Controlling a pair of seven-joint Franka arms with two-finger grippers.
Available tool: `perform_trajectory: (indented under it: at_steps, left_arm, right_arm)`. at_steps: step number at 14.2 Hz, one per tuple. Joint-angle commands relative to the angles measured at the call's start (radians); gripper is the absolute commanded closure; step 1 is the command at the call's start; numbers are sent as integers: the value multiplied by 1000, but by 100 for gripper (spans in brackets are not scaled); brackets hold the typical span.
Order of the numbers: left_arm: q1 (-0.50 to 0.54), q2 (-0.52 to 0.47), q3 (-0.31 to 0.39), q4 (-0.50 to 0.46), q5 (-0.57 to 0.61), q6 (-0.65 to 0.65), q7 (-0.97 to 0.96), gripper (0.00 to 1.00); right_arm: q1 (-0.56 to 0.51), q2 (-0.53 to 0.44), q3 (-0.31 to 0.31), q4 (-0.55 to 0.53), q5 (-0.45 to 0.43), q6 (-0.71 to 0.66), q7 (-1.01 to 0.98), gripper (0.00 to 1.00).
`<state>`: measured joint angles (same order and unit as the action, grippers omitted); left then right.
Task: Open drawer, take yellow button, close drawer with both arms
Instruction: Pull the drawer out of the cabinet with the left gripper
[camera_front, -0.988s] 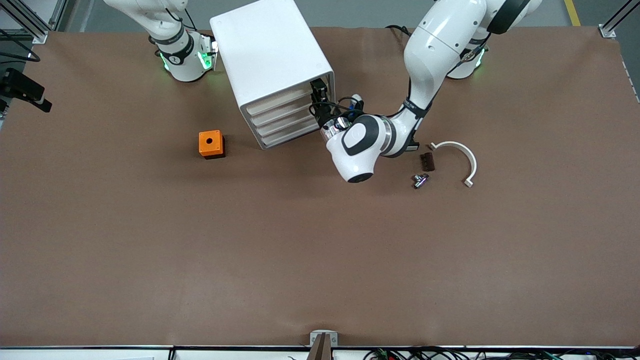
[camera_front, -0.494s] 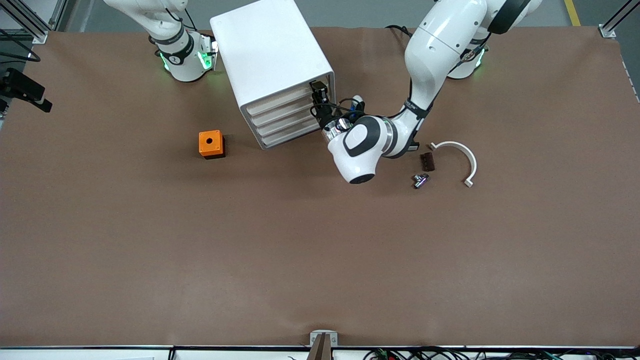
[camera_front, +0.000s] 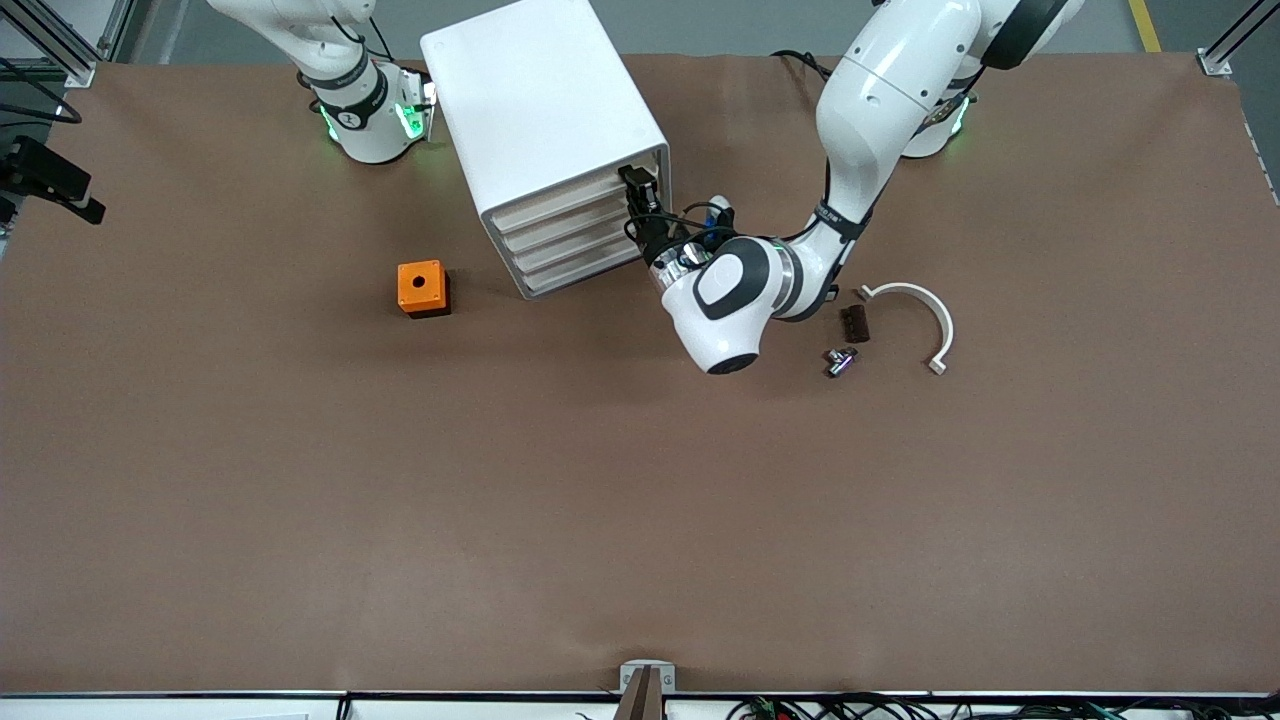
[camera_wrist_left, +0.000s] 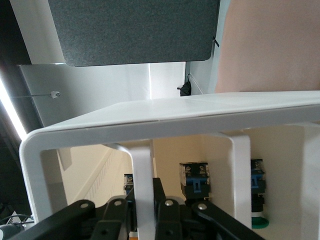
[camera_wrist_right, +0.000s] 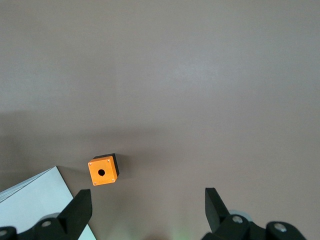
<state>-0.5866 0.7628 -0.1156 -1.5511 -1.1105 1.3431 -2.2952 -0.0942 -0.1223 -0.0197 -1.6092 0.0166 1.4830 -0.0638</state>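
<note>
At upper centre of the front view, the left arm's dark two-finger gripper (camera_front: 640, 195) is pressed to the boxy white plastic cabinet (camera_front: 540, 110), fingers (camera_wrist_left: 120, 220) clamped on a white upright handle of the uppermost shallow white drawer (camera_front: 560, 203), apparently ready to pull it. The tiny orange-capped button cannot be picked out, probably inside. The right arm waits; its gripper (camera_wrist_right: 147, 210) hangs spread high up at the table's left edge, well away from the orange cube with a hole (camera_wrist_right: 103, 171).

I see a brown table (camera_front: 640, 520). On it stand a white cabinet (camera_front: 540, 120) and an orange cube (camera_front: 421, 287). Toward the left arm's end lie a curved white clip (camera_front: 925, 315), a dark block (camera_front: 854, 323) and a metal fitting (camera_front: 840, 360).
</note>
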Motion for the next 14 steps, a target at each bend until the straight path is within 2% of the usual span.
perform_trajectory:
  at_steps: [1,5,10,14]
  left_arm:
    - [31,-8,1,19,-3,-4,3,94]
    - [60,-7,19,39,-5,-4,5,93]
    - [73,-5,97,63,-9,-4,5,91]
    - [119,-3,102,86,-9,2,6,87]
  right_arm:
    - [-2,-2,0,3,8,-6,10,0]
    - [1,0,0,8,8,-4,1,0]
    - [2,29,1,14,-1,16,-2,0]
    - [-7,87,0,21,-9,39,-5,0]
